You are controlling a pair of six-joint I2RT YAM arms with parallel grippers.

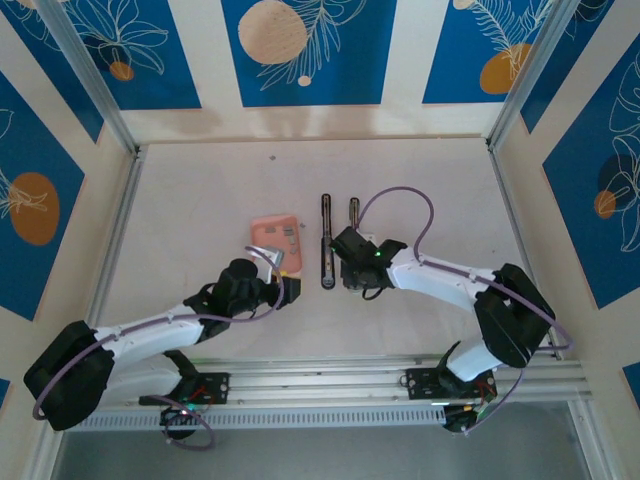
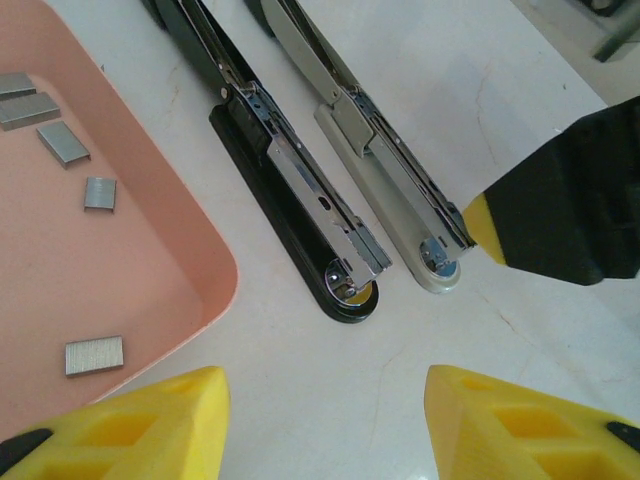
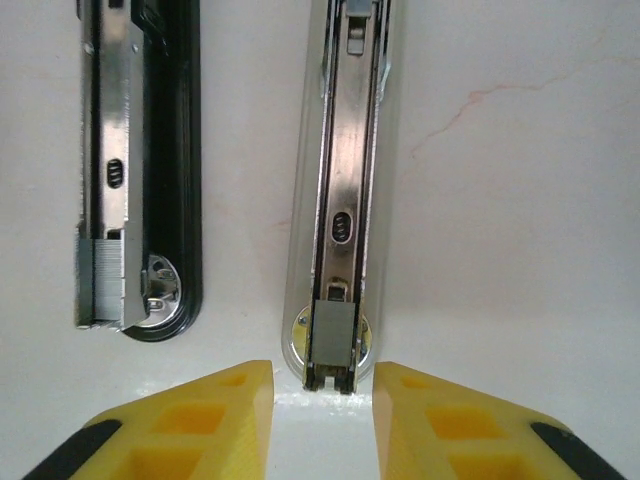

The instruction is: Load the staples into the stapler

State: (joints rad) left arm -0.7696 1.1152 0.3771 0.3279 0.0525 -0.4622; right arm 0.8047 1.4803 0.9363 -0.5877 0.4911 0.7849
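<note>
Two staplers lie open on the table as parallel bars, a black one [image 1: 326,245] [image 2: 300,195] [image 3: 165,170] and a silvery-white one [image 2: 395,175] [image 3: 345,190]. A grey strip of staples [image 3: 332,335] sits in the near end of the silvery-white bar's channel, and another strip [image 3: 100,280] sits at the black bar's near end. My right gripper [image 3: 323,410] [image 1: 356,278] is open just short of that silvery-white end, with nothing between its fingers. The salmon-pink box [image 1: 273,236] [image 2: 120,270] holds several loose staples [image 2: 95,355]. My left gripper [image 2: 325,420] [image 1: 283,290] is open and empty, near the box corner.
One black, yellow-tipped finger of the right gripper [image 2: 560,210] reaches in beside the silvery-white bar's end. Metal rails [image 1: 110,250] border the white table on the left and right. The arm bases sit on a rail [image 1: 320,385] at the near edge.
</note>
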